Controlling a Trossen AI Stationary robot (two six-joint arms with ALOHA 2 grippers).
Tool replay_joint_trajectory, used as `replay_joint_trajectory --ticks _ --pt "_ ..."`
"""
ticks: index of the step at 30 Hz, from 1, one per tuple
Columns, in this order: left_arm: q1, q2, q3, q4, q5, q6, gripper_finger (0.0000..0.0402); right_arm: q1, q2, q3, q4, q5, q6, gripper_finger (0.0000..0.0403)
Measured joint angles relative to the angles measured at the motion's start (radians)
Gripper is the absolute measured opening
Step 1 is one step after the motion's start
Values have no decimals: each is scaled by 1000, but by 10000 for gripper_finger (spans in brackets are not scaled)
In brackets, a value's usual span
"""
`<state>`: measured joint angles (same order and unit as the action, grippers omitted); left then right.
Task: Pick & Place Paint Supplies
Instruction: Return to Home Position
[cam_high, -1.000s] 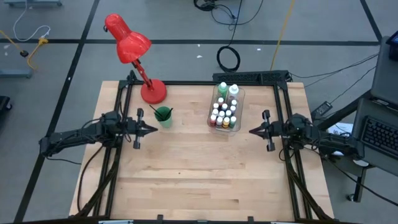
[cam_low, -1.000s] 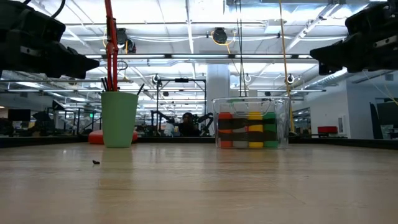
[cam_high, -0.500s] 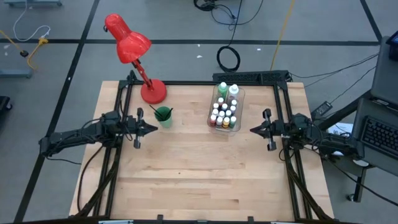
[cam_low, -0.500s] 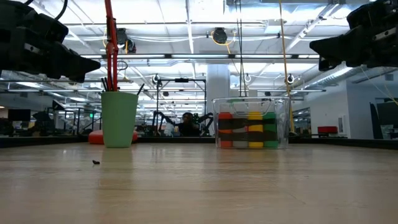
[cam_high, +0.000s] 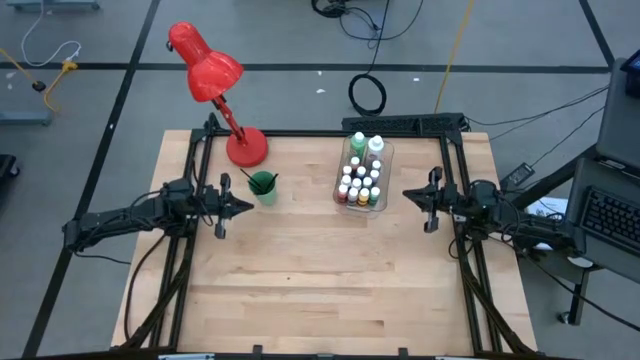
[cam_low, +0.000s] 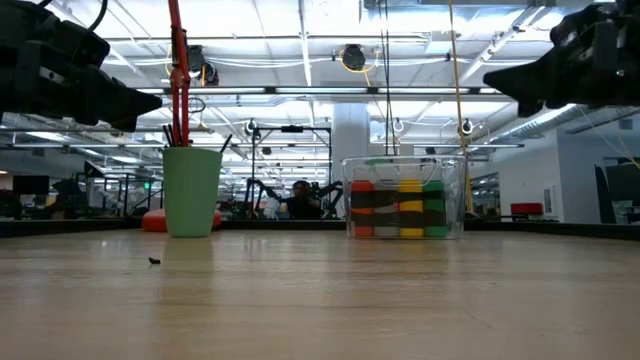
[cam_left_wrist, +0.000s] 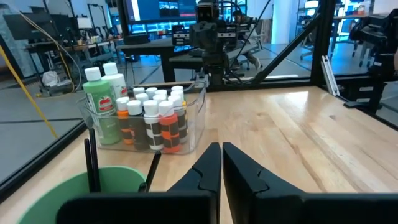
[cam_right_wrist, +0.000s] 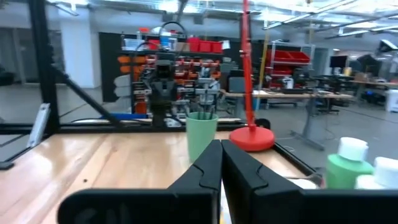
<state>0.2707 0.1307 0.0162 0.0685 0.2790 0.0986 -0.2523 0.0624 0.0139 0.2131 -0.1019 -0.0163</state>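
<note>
Left claw (cam_high: 246, 208) and right claw (cam_high: 405, 195) clenched empty; paint bottles (cam_high: 360, 180) in bin (cam_left_wrist: 196, 115), brushes (cam_left_wrist: 91, 162) in cup (cam_low: 191, 190).

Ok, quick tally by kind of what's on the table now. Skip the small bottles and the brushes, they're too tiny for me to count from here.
clear bin: 1
green cup: 1
red lamp: 1
large bottles: 2, the green bottle and the white bottle, both standing in the bin
Total: 5

arms (cam_high: 130, 215): black, slender, jointed | left hand (cam_left_wrist: 221, 149): dark angular fingers
</note>
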Motion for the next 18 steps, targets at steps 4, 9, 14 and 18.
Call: replay_joint_trajectory --ticks 4,9,14,18 --pt "0 0 0 0 0 0 25 1 0 0 0 -53 -30 0" --pt "0 0 0 1 0 0 26 1 0 0 0 -54 -83 0" --pt "0 0 0 2 0 0 26 1 0 0 0 -55 -101 0" --pt "0 0 0 2 0 1 26 1 0 0 -8 -55 -95 0"
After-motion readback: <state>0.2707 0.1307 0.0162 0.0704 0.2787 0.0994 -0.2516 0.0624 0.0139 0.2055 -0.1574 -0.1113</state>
